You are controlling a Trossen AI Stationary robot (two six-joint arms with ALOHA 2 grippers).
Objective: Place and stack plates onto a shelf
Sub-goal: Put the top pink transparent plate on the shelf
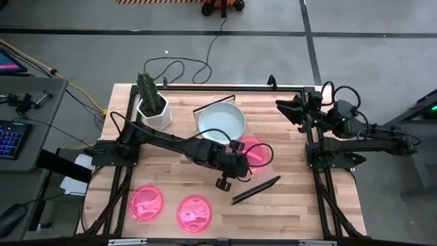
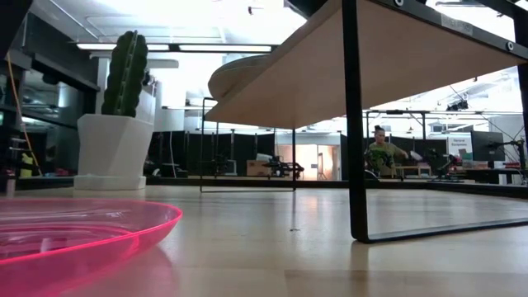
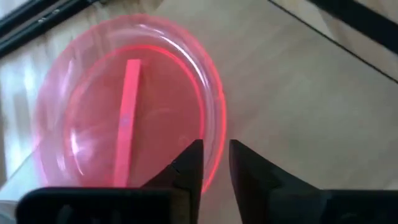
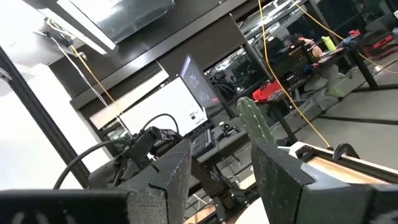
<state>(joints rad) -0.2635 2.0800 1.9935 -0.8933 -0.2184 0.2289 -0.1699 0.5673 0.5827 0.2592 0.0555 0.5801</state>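
A translucent pink plate (image 1: 256, 152) (image 3: 124, 106) lies flat on the light-wood shelf (image 2: 396, 58), next to a pale bowl (image 1: 222, 123) (image 2: 239, 78) that also rests on the board. My left gripper (image 1: 235, 166) (image 3: 214, 155) slants down at the pink plate's near rim, slightly open. One finger stands over the plate and the other outside its rim; neither visibly touches it. Two more pink plates (image 1: 147, 203) (image 1: 196, 212) lie on the table near its front edge. My right gripper (image 1: 287, 109) (image 4: 221, 168) waits open at the table's right side, raised and holding nothing.
A white pot with a green cactus (image 1: 153, 102) (image 2: 124, 124) stands at the table's far left. The shelf's dark end brackets (image 1: 256, 190) (image 1: 215, 102) rise at its short ends. One near pink plate (image 2: 74, 239) lies close in front of the low camera.
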